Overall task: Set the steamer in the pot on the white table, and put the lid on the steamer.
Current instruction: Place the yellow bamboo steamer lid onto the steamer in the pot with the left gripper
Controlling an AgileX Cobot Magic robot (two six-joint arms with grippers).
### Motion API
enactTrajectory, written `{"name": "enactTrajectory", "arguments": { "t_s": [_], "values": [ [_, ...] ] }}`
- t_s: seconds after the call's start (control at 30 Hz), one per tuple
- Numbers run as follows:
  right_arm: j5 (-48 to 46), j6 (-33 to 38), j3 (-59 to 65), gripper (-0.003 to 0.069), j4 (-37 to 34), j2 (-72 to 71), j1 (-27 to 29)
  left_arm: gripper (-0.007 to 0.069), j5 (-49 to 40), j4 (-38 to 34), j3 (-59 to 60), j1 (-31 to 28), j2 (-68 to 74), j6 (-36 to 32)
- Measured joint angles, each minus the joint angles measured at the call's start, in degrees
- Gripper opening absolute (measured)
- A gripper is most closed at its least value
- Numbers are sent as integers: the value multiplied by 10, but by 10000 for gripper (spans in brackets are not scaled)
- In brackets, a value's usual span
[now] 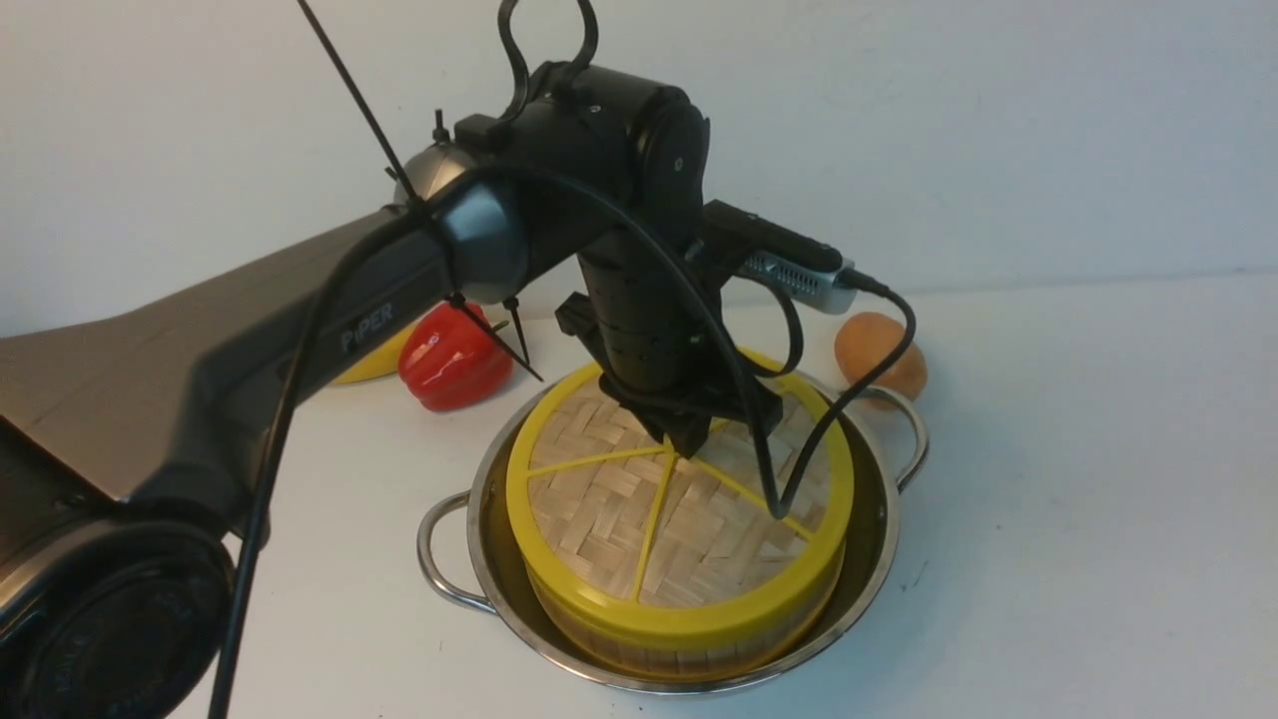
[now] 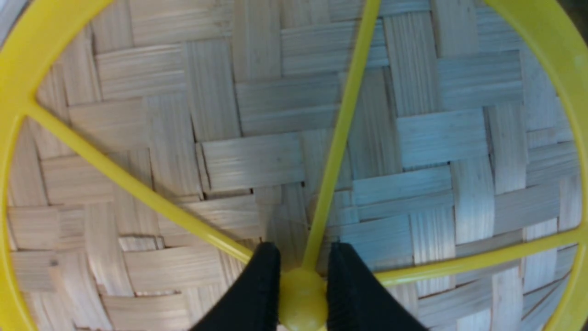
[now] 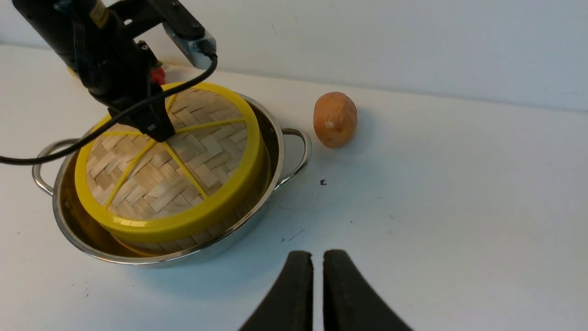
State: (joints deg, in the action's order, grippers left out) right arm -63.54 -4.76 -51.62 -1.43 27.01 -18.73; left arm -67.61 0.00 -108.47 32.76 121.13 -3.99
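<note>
The lid [image 1: 619, 499], a woven disc with yellow rim and spokes, lies on top of the steamer [image 1: 649, 661], of which only a strip of bamboo wall shows. The steamer stands inside the pot [image 1: 879, 559] on the white table [image 1: 1078, 499]. My left gripper [image 1: 684, 439] comes down on the lid's centre. In the left wrist view it [image 2: 303, 266] is shut on the lid's yellow hub [image 2: 302, 299], one finger on each side. My right gripper [image 3: 318, 262] is shut and empty above bare table, beside the pot [image 3: 275, 138]. The steamer's contents are hidden.
A red pepper [image 1: 449, 355] and a yellow object [image 1: 374, 364] lie behind the pot on the left. A brown potato [image 1: 879, 350] lies just behind the pot's right handle and shows in the right wrist view [image 3: 335, 118]. A wall stands behind the table.
</note>
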Motion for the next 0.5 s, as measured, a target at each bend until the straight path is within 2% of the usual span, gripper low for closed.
{"name": "enactTrajectory", "arguments": {
  "t_s": [0.1,0.2,0.43,0.5],
  "values": [
    [0,0,0,57,0,0,0,123,1,0,0,0,0,0],
    [0,0,0,59,-1,0,0,162,1,4,0,0,0,0],
    [-4,0,0,67,-2,0,0,433,12,35,0,0,-5,0],
    [-6,0,0,69,-2,0,0,480,18,39,1,0,-13,0]
  ]
}}
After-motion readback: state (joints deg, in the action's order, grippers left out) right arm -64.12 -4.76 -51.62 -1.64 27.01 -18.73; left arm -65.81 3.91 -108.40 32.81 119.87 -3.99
